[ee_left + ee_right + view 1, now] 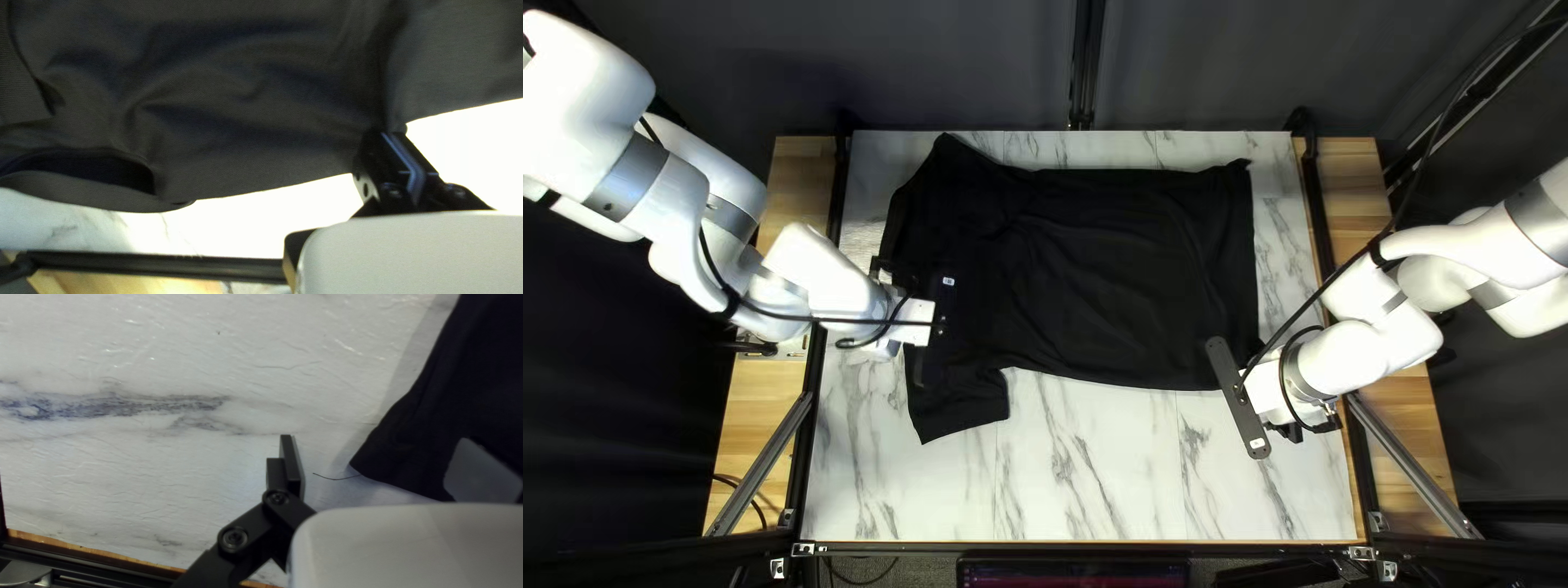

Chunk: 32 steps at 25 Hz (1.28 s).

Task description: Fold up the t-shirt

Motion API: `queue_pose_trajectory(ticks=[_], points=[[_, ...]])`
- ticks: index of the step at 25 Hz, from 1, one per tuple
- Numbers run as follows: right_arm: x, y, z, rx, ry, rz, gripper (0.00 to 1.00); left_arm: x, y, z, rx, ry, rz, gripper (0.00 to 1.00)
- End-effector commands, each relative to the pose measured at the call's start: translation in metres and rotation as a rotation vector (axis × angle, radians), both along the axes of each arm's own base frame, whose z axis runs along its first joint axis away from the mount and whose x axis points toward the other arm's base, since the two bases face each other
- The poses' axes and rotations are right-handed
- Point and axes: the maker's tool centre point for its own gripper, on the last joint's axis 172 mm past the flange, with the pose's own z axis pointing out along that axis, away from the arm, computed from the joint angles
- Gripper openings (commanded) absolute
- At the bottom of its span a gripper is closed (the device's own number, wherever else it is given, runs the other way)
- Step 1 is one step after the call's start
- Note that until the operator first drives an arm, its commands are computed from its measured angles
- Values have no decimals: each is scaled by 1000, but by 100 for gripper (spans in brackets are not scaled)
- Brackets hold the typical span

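Pinching the shirt [1111, 261] at its near shoulder, btwn collar [71, 179] & near sleeve [958, 408], left gripper [385, 132] is closed on cloth, prob. b/c that spot anchors one end of a lengthwise fold. Shirt lies spread mid-table w/ collar end left, hem right. Right gripper [377, 440] is open w/ fingers wide apart at the near right hem corner [376, 463], presumably to take the fold line's other end. Next: close there, then lift both ends tog. toward far side. Risk: corner slips out if the bite's shallow.
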Motion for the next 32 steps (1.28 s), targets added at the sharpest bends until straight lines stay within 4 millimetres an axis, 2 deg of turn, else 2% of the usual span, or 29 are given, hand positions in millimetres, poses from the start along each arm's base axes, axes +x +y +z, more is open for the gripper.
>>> queue_pose_trajectory(ticks=[1, 5, 15, 20, 21, 22, 23, 32], points=[[-1, 0, -1, -1, 1, 1, 100, 1, -14, 11, 29, 0, 15, 0], [0, -1, -3, 1, 3, 2, 100, 0, -21, 15, 45, -3, 28, 0], [3, -6, -6, 8, 6, 3, 98, -1, -22, 15, 64, -3, 42, 0], [5, -8, -13, 13, 12, 4, 65, -2, -24, 15, 70, -4, 46, 0], [5, -8, -14, 15, 13, 4, 52, -2, -25, 15, 71, -4, 46, 0], [6, -8, -14, 15, 13, 5, 9, -2, -25, 15, 72, -5, 47, 0], [7, -9, -15, 17, 14, 6, 2, -2, -26, 15, 73, -5, 47, 0], [5, -10, -12, 18, 16, 9, 0, -2, -37, 18, 82, -13, 46, 0]])
